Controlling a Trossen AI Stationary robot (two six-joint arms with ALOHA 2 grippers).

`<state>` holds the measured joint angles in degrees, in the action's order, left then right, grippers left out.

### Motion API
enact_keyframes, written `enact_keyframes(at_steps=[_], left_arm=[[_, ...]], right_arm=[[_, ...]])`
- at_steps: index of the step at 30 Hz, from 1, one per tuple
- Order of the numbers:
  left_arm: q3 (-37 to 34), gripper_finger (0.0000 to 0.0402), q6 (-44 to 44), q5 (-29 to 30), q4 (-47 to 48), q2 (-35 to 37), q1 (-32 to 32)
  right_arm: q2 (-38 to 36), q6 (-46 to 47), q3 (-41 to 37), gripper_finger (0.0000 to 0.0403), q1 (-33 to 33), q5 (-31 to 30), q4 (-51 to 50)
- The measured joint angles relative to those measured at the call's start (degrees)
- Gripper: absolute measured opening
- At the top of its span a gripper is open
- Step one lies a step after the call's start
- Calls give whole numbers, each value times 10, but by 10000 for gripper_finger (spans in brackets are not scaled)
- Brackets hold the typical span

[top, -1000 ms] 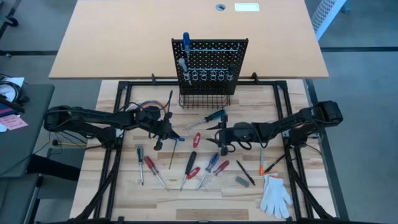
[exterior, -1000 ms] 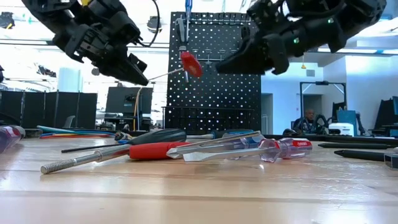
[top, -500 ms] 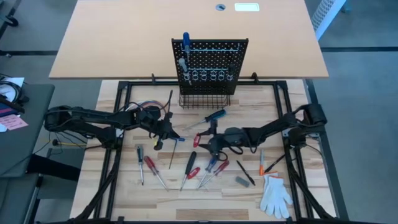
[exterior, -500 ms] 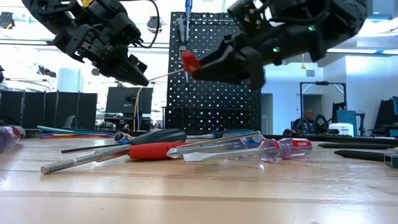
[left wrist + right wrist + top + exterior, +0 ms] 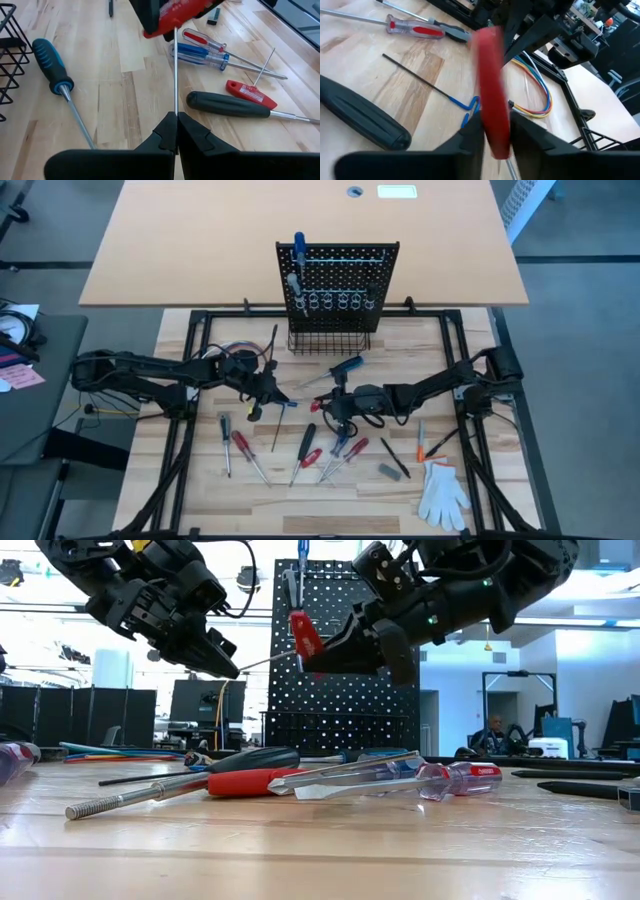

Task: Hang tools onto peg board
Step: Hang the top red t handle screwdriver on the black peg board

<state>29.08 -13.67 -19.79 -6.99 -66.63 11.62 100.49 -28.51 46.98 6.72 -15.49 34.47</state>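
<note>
A tool with a red handle (image 5: 304, 635) and a thin metal shaft (image 5: 265, 658) hangs above the table's middle between both grippers. My left gripper (image 5: 270, 394) is shut on the shaft's end. My right gripper (image 5: 326, 406) is shut on the red handle (image 5: 316, 404). The black peg board (image 5: 338, 280) stands upright at the far side with a blue-handled tool (image 5: 298, 248) hung on it. Several other screwdrivers (image 5: 330, 445) lie flat on the wood. My left gripper pinches the free end of the thin shaft (image 5: 175, 107) between its two shut fingers, coming from the table's left and slanting down. The shaft runs straight on from the fingertips. The tool is clear of the table. My right gripper has the red handle (image 5: 492, 120) between its two fingers (image 5: 470, 142), coming from the table's right, nearly level. The handle stands tilted across the fingers, clear of the table.
A blue-and-black screwdriver (image 5: 340, 368) lies in front of the board's wire basket (image 5: 328, 340). A loop of coloured wires (image 5: 235, 350) lies behind the left gripper. A white glove (image 5: 442, 492) and small tools (image 5: 425, 442) lie at the near right.
My right gripper has moved toward the table's left and slightly down to the red handle, and its fingers have shut on it. The handle has tipped a little in the low view. The left gripper has kept the shaft still.
</note>
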Motion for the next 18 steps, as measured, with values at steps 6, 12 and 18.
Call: enact_keyframes(at_steps=[6, 12, 18], left_arm=[[0, 0, 0, 1, 2, 0, 0], [0, 24, -1, 74, 1, 1, -1], [-2, 67, -2, 104, 19, 0, 0]], right_arm=[[0, 14, 0, 48, 0, -1, -1], [-52, 100, 1, 48, -1, -15, -82], [-142, 141, 117, 48, -7, -82, -367]])
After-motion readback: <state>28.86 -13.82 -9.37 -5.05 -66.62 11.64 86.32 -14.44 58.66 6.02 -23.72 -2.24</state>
